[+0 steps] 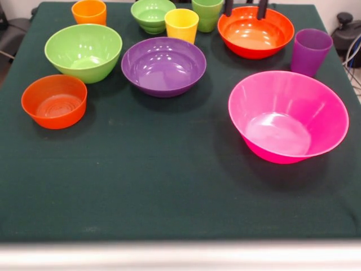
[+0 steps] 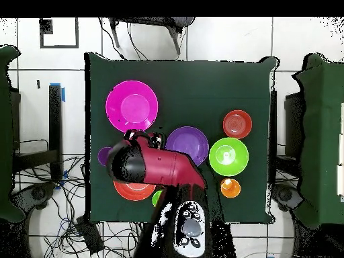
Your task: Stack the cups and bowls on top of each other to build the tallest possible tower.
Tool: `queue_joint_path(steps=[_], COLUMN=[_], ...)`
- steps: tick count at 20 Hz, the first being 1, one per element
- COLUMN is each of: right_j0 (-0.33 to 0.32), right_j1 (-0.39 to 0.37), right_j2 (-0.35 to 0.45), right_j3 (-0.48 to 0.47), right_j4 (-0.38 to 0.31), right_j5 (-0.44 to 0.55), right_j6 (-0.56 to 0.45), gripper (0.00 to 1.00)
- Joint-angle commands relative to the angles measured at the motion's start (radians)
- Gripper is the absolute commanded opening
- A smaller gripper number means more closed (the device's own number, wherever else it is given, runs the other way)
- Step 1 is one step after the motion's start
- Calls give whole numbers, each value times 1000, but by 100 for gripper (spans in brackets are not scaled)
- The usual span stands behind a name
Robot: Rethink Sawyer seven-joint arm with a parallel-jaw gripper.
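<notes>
My gripper (image 1: 245,8) shows only as two black fingertips (image 1: 228,8) at the top edge. It is open and empty above the cloth between the pink and purple bowls. The bowls stand apart and upright: pink (image 1: 287,116), purple (image 1: 163,66), light green (image 1: 83,52), a small orange-red one (image 1: 54,100) and a ribbed green one (image 1: 152,14). Orange (image 1: 89,11), yellow (image 1: 181,25), light green (image 1: 207,14) and purple (image 1: 311,52) cups stand singly along the far side. No tower is in view. From overhead, the arm (image 2: 158,166) covers part of the wide orange-red bowl (image 2: 134,191).
A dark green cloth (image 1: 169,186) covers the table. Its near edge, in the front view, holds nothing. In the overhead view, cables (image 2: 74,222) lie on the floor beside the table.
</notes>
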Motion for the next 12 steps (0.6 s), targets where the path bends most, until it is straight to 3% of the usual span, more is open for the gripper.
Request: queue_joint_path(steps=[1,12], right_j0=[75,149], right_j1=[128,237], right_j2=[-6,-55], right_j3=[-189,-360], right_j4=[61,126], right_j5=[123,188], right_j6=[203,221], gripper=[100,100])
